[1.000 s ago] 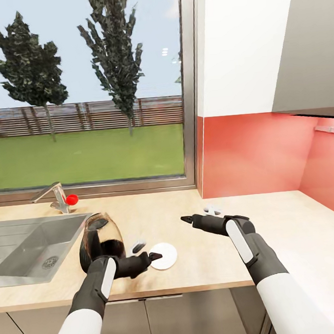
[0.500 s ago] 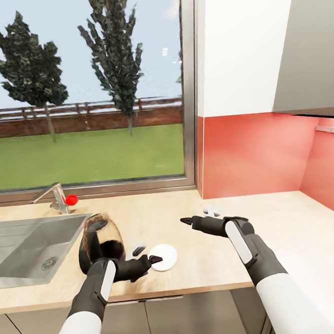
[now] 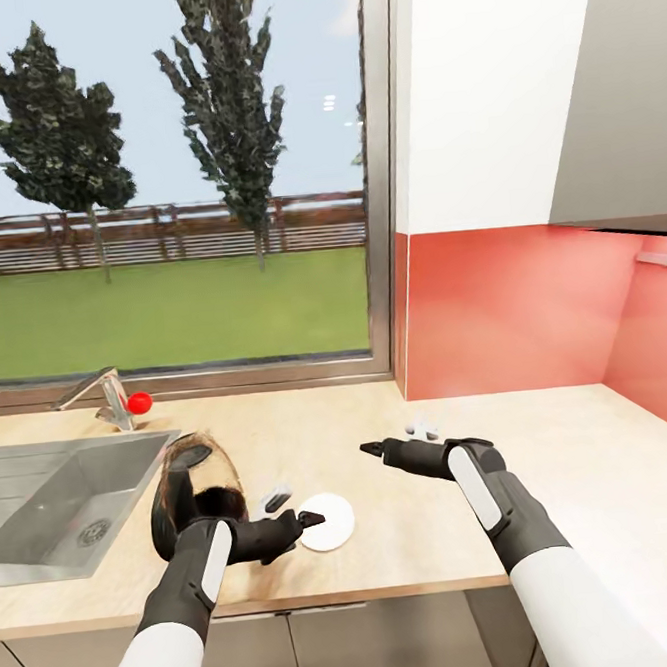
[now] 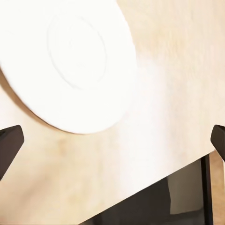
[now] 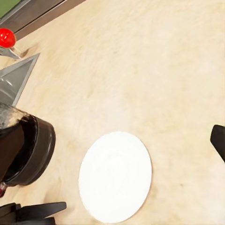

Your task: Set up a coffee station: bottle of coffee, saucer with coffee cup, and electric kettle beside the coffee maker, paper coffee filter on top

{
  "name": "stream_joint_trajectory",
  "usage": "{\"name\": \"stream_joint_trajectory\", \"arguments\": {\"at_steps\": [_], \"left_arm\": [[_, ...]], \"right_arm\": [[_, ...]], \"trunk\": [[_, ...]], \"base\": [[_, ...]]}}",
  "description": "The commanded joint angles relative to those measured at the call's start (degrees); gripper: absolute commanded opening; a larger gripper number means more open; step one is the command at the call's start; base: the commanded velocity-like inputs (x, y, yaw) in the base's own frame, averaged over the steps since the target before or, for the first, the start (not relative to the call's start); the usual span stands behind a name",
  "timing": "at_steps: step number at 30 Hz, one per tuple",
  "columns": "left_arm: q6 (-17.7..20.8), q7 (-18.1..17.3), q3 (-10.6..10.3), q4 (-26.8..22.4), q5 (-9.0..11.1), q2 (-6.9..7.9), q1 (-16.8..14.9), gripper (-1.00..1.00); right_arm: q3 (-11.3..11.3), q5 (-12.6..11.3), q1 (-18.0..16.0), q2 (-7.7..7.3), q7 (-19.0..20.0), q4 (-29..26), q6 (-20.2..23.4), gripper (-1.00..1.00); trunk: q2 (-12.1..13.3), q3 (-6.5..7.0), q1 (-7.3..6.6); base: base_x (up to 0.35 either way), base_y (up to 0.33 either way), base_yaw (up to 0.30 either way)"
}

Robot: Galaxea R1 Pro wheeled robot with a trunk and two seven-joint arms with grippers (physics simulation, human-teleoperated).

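Note:
The white saucer (image 3: pixel 325 521) lies flat on the kitchen countertop (image 3: pixel 542 437) near its front edge; it also shows in the wrist views as a plain white disc (image 4: pixel 70 61) (image 5: pixel 115 176). Beside it, between it and the sink, sits the glass electric kettle (image 3: pixel 190 490) (image 5: pixel 28 150) with its black base and lid. My left gripper (image 3: pixel 293 508) (image 4: pixel 112 143) hovers open at the saucer's near-left rim, nothing between its fingers. My right gripper (image 3: pixel 396 439) is open and empty above bare counter, right of the saucer.
A steel sink (image 3: pixel 45 497) is set into the counter at the left, with a faucet and red knob (image 3: pixel 138 401) behind it. A large window runs along the back. A red backsplash (image 3: pixel 512 309) and a grey wall cabinet (image 3: pixel 615 91) close off the right corner.
The whole view has shifted slightly, so the camera moved. Both grippers stay open and keep about the same places relative to the saucer and kettle.

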Motion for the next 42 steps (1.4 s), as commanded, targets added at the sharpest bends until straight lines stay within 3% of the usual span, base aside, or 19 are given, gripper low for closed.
{"name": "stream_joint_trajectory", "arguments": {"at_steps": [1, 6, 9, 14, 19, 21, 23, 42], "left_arm": [[0.5, 0.2, 0.3, 0.0, 0.4, -0.06, 0.0, 1.0], [0.5, 0.2, 0.2, 0.0, 0.4, -0.07, 0.0, 1.0], [0.5, 0.2, 0.2, 0.1, 0.4, -0.11, 0.0, 1.0], [0.6, 0.2, 0.1, 0.1, 0.4, -0.14, 0.1, 1.0], [0.6, 0.2, 0.1, 0.1, 0.4, -0.02, 0.1, 1.0], [0.6, 0.2, 0.1, 0.1, 0.4, 0.01, 0.1, 1.0], [0.5, 0.2, 0.1, 0.1, 0.4, 0.0, 0.1, 1.0], [0.6, 0.0, 0.0, 0.4, 0.4, -0.27, 0.1, 1.0]], "right_arm": [[-0.1, 0.3, 0.0, 0.01, 0.3, 0.0, 0.2, 1.0], [0.0, 0.4, 0.0, -0.05, 0.3, 1.3, 0.2, 1.0], [0.0, 0.2, 0.0, 0.01, 0.4, 5.5, 0.2, 1.0], [0.1, 0.2, 0.0, 0.13, 0.3, 7.8, 0.2, 1.0], [0.1, 0.0, 0.0, 0.64, 0.3, 8.3, 0.2, 1.0], [0.0, -0.1, 0.0, 2.02, 0.3, 8.2, 0.2, 1.0], [-0.2, -0.1, 0.0, 2.29, 0.4, 8.2, 0.2, 1.0], [-0.3, 0.0, 0.0, 2.13, 0.4, 8.5, 0.3, 1.0]], "trunk": [[0.0, -0.03, 0.03], [0.0, -0.03, 0.03], [0.0, -0.03, 0.03], [0.0, -0.03, 0.03], [0.0, -0.03, 0.03], [0.0, -0.03, 0.03], [0.0, -0.03, 0.03], [0.0, -0.6, 0.03]], "base": [[0.033, 0.0, 0.0], [0.012, 0.0, 0.0], [0.001, 0.0, 0.0], [0.0, 0.0, 0.0], [0.0, 0.0, 0.0], [0.0, 0.0, 0.0], [0.0, 0.0, 0.01], [0.026, 0.0, 0.162]]}}
